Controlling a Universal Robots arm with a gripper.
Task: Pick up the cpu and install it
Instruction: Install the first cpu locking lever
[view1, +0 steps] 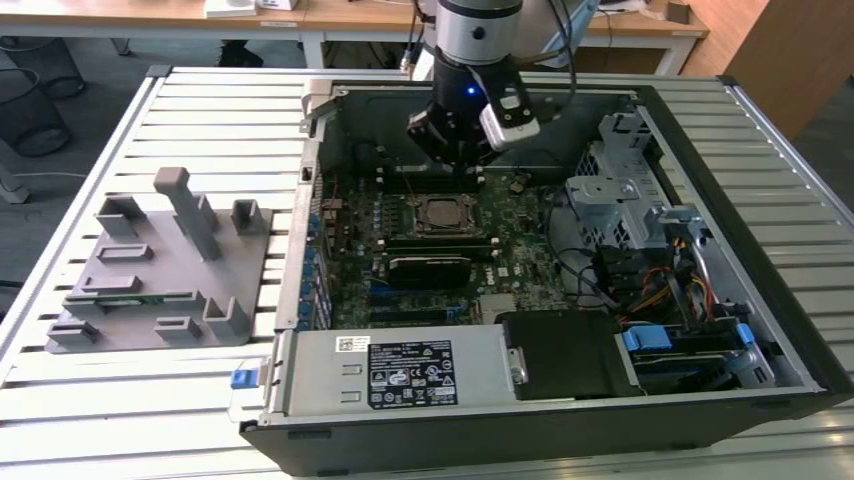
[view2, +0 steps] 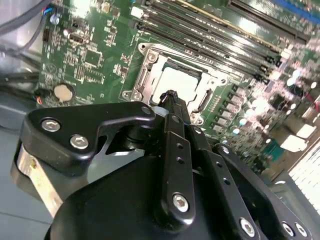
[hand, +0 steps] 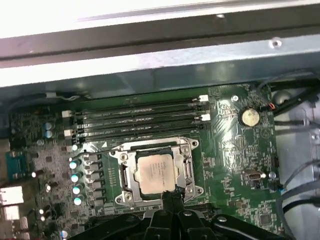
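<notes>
Install stage, with the cpu (hand: 155, 172) down in its socket and nothing in the gripper (hand: 167, 196)

Hangs low over the motherboard (hand: 235, 150) with fingers seemingly pressed together and gripping nothing, tips just beside the near edge of the socket frame (hand: 186, 172) in both wrist views. Shows the cpu lying flat and square inside that frame, shiny top up, apart from those tips. Leaves unclear whether the frame's latch is down. Reads as placement done rather than pickup pending. Calls, for any further move, for a straight path clear of the frame and of the 4 memory slots (hand: 140, 117) just beyond the socket, without nudging the chip. Places the case wall (hand: 160, 55) farther back, and the grey fixture plate (view1: 147, 270) outside the case at the exterior view's left
</notes>
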